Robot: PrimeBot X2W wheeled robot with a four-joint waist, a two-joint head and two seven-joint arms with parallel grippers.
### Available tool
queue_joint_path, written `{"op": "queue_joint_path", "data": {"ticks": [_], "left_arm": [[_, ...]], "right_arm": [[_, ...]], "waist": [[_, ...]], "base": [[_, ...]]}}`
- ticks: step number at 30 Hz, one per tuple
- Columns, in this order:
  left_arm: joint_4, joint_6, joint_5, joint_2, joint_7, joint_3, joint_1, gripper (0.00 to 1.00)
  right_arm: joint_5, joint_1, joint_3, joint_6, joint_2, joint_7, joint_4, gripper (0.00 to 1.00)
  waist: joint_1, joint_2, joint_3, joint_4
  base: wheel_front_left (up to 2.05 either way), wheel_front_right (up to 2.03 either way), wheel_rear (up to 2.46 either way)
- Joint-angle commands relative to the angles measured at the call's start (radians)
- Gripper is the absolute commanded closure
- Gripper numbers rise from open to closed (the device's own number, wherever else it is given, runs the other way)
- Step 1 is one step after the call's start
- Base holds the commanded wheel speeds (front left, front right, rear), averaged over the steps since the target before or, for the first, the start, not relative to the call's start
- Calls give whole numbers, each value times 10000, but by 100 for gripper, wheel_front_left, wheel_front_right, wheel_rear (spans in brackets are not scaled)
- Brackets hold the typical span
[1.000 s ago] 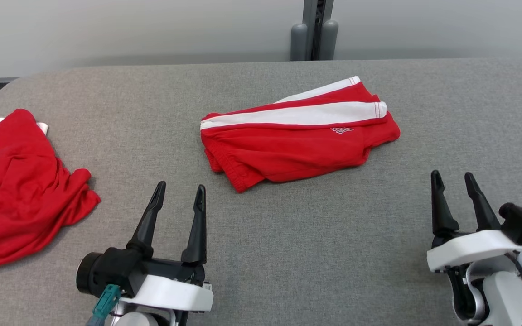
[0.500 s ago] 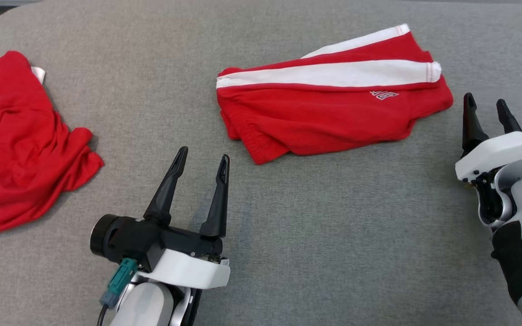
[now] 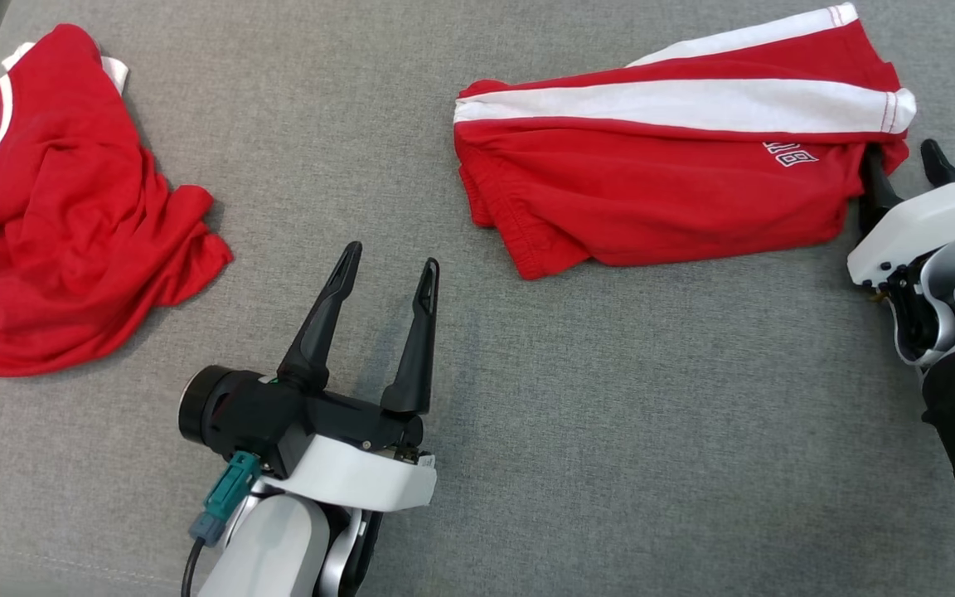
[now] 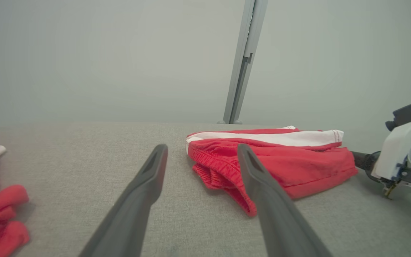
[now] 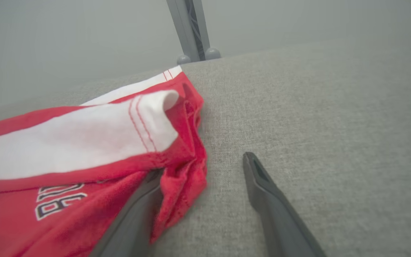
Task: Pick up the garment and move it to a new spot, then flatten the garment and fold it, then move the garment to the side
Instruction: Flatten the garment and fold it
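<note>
Since both pairs of fingers were spread wide, we weren't gripping anything. Our right gripper (image 3: 900,151) sat at the right end of the red shorts (image 3: 660,191), with one finger (image 5: 134,217) tucked under the bunched hem and the other resting over the bare grey cushion (image 3: 610,414). Our left gripper (image 3: 392,255) hung over the cushion, near the shorts' waistband corner but apart from it. The shorts lay folded, white stripe on the far side. Another red garment (image 3: 55,215) was crumpled well off to our left.
</note>
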Motion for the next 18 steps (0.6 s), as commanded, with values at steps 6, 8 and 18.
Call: {"op": "queue_joint_path", "data": {"ticks": [6, 8, 18], "left_arm": [[-25, 90, -83, 31, -11, -75, -282, 0], [-21, 125, -85, 31, -11, -60, -286, 0], [77, 114, 91, 32, -11, 167, 71, 0]], "right_arm": [[482, 124, 762, 27, 141, 191, 325, 100], [638, 81, 982, 26, 47, 72, 172, 100], [1488, 494, 1743, 24, -514, -548, -1090, 100]], "waist": [[0, -1, 74, 135], [0, -1, 39, 115], [0, -1, -616, -590]], "base": [[0, 0, 0], [0, 0, 0], [0, 0, 0]]}}
